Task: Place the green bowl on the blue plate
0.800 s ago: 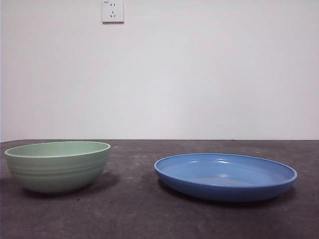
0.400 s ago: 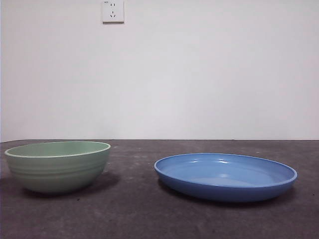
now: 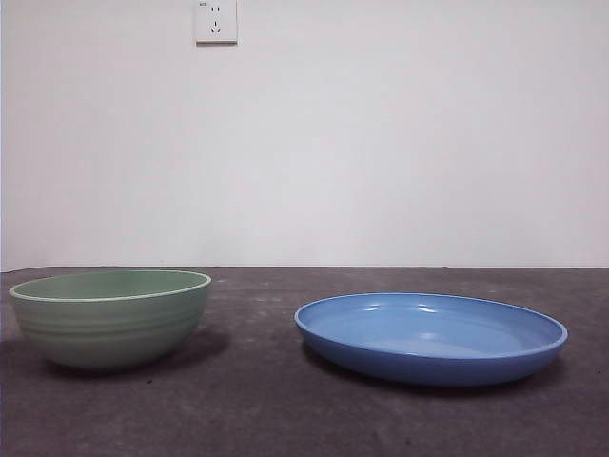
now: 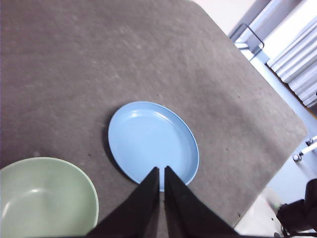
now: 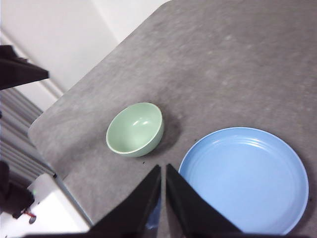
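Hovering high with both my left gripper (image 4: 162, 171) and right gripper (image 5: 163, 169) closed and empty, I left the glossy green bowl (image 3: 110, 317) untouched beside the blue plate (image 3: 430, 336).

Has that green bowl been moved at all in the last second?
No. The green bowl sits at the same spot under the wall socket, apart from the blue plate.
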### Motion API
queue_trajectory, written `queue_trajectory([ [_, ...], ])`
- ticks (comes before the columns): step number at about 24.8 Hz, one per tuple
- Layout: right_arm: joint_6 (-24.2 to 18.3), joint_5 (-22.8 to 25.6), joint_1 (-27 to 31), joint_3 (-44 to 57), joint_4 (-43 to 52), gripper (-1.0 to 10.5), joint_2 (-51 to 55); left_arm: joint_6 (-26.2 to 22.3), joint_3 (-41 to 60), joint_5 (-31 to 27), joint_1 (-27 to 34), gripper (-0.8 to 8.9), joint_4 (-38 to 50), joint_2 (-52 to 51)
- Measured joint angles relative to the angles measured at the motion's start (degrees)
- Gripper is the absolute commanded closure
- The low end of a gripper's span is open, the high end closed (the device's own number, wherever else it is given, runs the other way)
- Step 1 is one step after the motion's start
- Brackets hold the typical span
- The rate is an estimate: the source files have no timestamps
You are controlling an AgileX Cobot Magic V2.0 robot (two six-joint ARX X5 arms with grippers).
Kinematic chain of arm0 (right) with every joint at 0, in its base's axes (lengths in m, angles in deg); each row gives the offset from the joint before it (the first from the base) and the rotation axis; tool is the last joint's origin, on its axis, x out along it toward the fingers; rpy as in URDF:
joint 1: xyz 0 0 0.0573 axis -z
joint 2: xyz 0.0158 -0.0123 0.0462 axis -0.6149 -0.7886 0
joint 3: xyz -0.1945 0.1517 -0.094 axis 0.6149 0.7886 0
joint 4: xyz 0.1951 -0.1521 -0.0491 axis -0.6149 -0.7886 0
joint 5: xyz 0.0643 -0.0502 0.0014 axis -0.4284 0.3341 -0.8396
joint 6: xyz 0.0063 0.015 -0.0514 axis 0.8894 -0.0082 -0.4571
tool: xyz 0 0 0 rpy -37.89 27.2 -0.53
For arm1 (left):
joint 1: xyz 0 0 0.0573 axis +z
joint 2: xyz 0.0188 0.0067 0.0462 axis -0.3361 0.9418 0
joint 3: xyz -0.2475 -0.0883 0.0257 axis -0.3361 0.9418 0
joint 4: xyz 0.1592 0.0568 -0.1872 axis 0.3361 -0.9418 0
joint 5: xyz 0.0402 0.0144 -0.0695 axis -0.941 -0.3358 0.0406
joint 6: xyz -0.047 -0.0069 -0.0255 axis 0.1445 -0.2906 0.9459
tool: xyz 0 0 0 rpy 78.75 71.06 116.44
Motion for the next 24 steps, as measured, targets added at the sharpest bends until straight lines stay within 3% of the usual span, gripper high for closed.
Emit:
queue_trajectory([
  [6,-0.6,1.2,0.0,0.0,0.0,9.3,0.1,-0.3,0.0,0.0,-0.3,7.6,0.0,0.2],
  [8,-0.8,1.4,0.0,0.0,0.0,8.5,0.1,-0.5,0.0,0.0,-0.3,6.65,0.0,0.2],
  [12,-1.7,1.4,0.0,0.0,0.0,5.5,0.1,-0.6,0.0,0.0,-0.3,3.3,0.0,0.2],
  [15,-1.7,1.4,0.0,0.0,0.0,4.1,0.1,-0.7,0.0,0.0,-0.3,1.95,0.0,0.2],
  [24,-1.7,1.3,0.0,0.0,-0.1,4.0,0.1,-2.3,0.0,0.0,-0.3,1.88,-1.1,0.2],
])
